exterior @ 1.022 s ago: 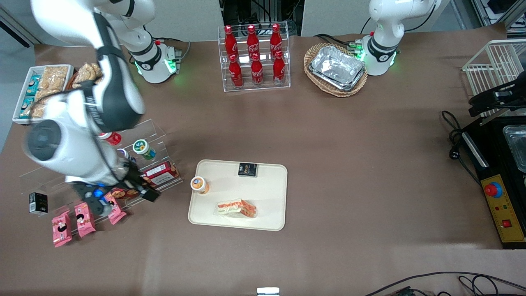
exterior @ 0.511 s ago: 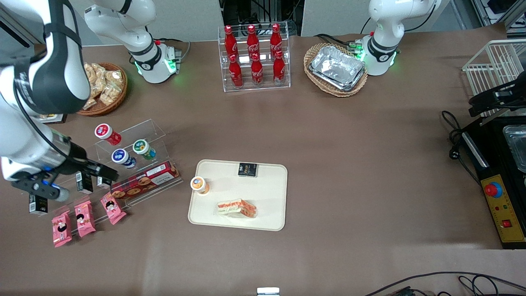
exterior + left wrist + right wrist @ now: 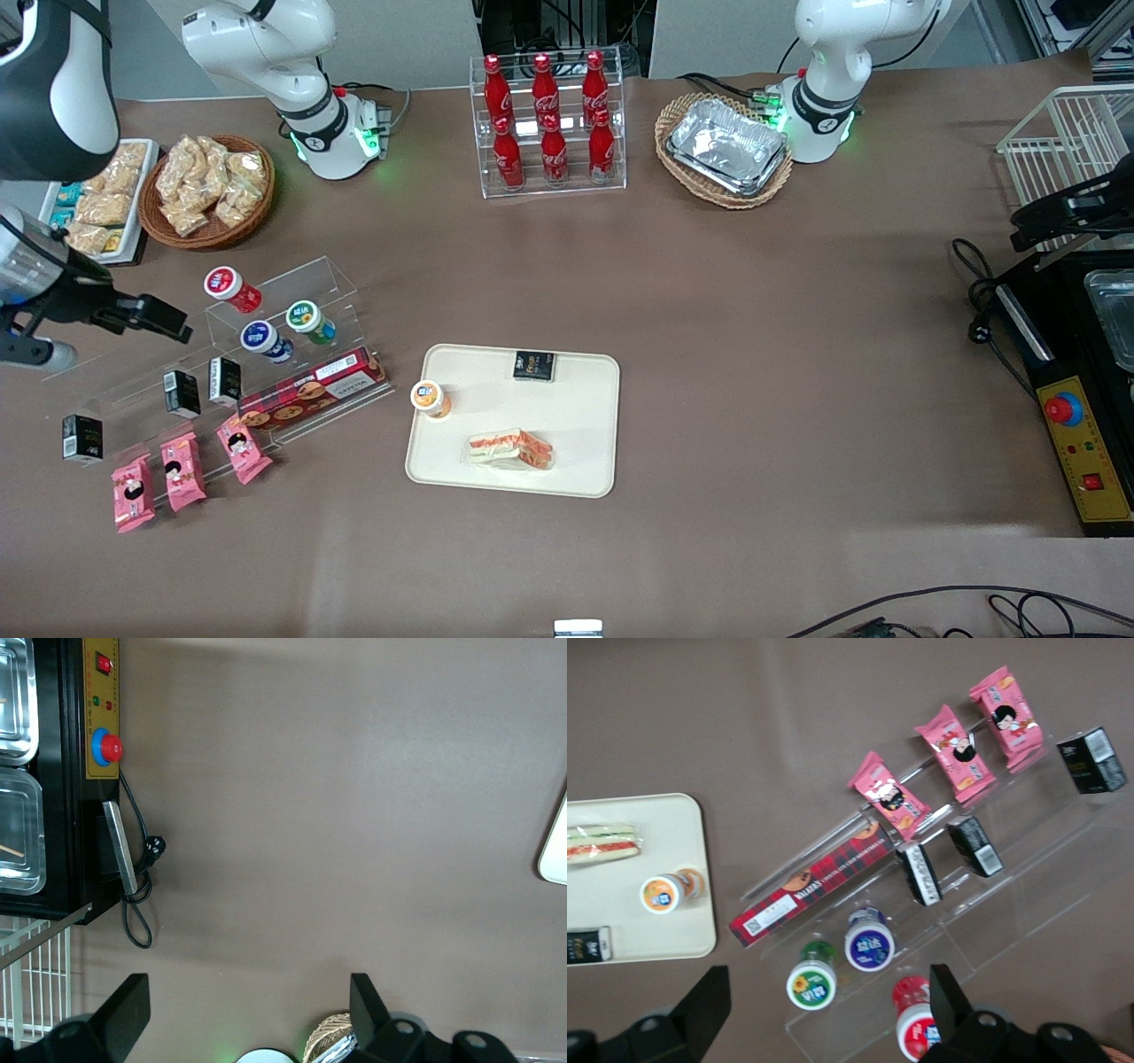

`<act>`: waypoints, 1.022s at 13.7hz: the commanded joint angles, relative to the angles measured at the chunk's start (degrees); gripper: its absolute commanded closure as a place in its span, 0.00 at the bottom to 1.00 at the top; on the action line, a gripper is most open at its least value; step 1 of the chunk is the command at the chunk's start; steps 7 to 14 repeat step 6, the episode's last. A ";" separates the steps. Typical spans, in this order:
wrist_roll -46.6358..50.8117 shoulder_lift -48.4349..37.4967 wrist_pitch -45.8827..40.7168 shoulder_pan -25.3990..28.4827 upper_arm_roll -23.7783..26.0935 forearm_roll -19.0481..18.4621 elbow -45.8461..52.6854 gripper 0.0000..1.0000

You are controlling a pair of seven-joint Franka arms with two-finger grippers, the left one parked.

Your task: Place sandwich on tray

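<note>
Sandwich (image 3: 510, 448) lies flat on cream tray (image 3: 585, 416), near its front edge; placement looks done. Gripper (image 3: 133, 315) has pulled away over the acrylic rack (image 3: 266, 354), fingers apparently spread, holding nothing.

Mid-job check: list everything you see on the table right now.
cream rectangular tray: 1, table middle
clear-wrapped triangular sandwich: 1, pale, red-green filling, on tray
orange-lidded jar: 1, on tray
black packet: 1, on tray
red cola bottles: 6, clear rack
silver foil trays: stack, wicker basket
pink snack packets: 3, by acrylic stand, nearest camera
long red biscuit box: 1, on stand
lidded jars: 3, red, blue, green, on stand
small black boxes: 3, on stand
tool: 1, black, open, empty, above stand
</note>
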 commanded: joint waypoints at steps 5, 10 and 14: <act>-6.16 -4.65 -2.64 -0.33 -0.99 -1.98 -2.80 0.00; -6.24 -4.73 -2.73 -0.33 -0.99 -1.98 -2.97 0.00; -6.24 -4.73 -2.73 -0.33 -0.99 -1.98 -2.97 0.00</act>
